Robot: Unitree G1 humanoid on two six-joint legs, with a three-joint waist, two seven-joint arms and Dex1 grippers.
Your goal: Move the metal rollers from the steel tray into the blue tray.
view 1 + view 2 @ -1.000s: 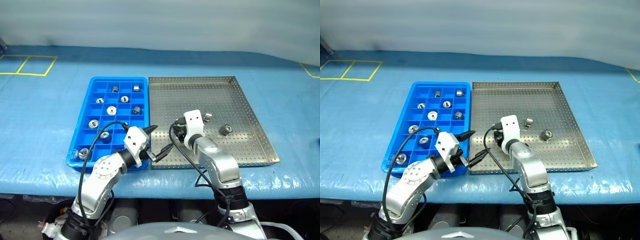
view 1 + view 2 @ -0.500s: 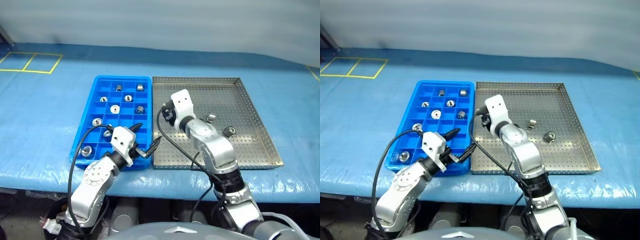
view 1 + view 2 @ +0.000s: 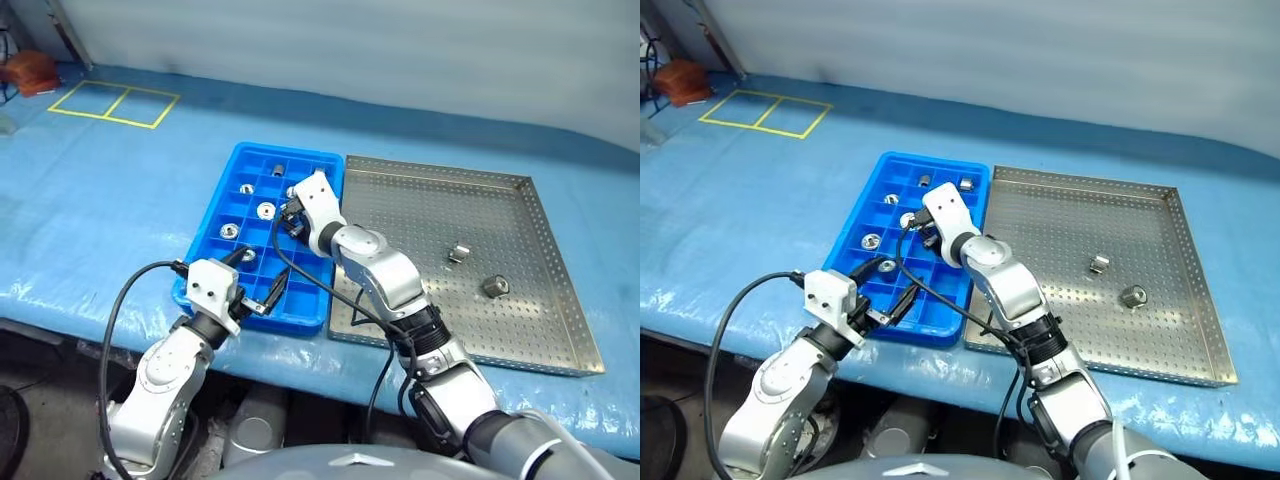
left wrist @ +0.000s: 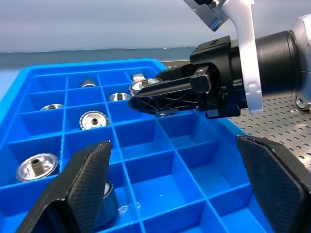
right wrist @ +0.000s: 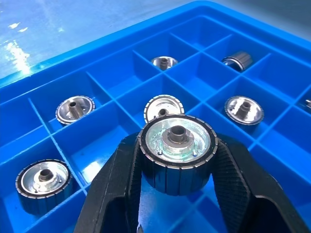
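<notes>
The blue tray (image 3: 290, 150) lies left of the steel tray (image 3: 430, 210) on the blue-covered table. Several metal rollers (image 5: 75, 108) sit in the blue tray's compartments. Two more rollers (image 3: 458, 254) (image 3: 492, 287) lie on the steel tray's perforated floor. My right gripper (image 3: 290, 218) hovers over the middle of the blue tray, shut on one roller (image 5: 177, 145) held above a compartment. My left gripper (image 3: 265, 275) stands open at the blue tray's near edge, nothing between its fingers (image 4: 82, 194). The left wrist view shows the right gripper (image 4: 146, 94) across the tray with its roller.
A yellow taped square (image 3: 112, 103) marks the table cover at the far left, with a brown object (image 3: 30, 68) beyond it. Black cables loop from both wrists over the table's front edge (image 3: 100, 330).
The view has swung to the left. My right gripper has moved left from over the steel tray to over the blue tray. My left gripper drew slightly left, still open.
</notes>
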